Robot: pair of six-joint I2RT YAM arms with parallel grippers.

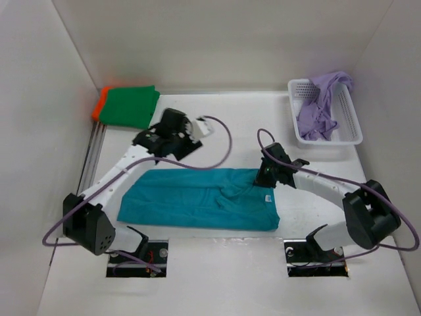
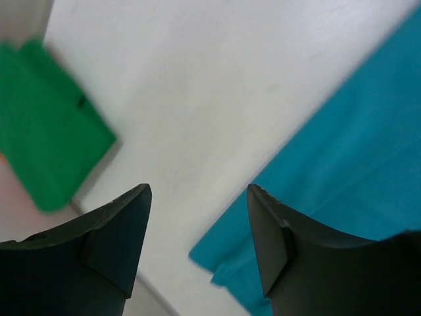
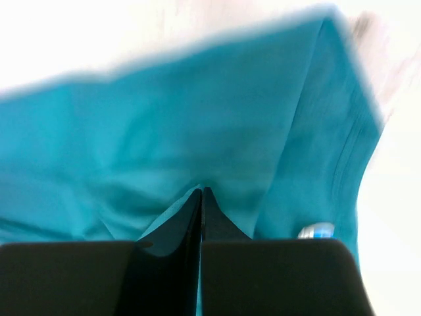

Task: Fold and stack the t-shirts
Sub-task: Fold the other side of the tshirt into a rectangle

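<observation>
A teal t-shirt (image 1: 197,197) (image 3: 164,125) lies folded into a long band across the middle of the table. My right gripper (image 1: 265,176) (image 3: 202,191) is shut at its right end, and the cloth puckers towards the fingertips. My left gripper (image 1: 172,141) (image 2: 198,191) hangs open over bare table, between the teal t-shirt (image 2: 348,151) and the green one (image 2: 46,131), holding nothing. The green t-shirt (image 1: 133,105) lies folded on top of the orange t-shirt (image 1: 99,105) at the back left. A lavender t-shirt (image 1: 322,105) is bunched in the basket.
A white mesh basket (image 1: 327,140) stands at the back right. White walls close in the table on the left, back and right. A small white and blue label (image 3: 317,230) shows on the teal cloth near my right fingers.
</observation>
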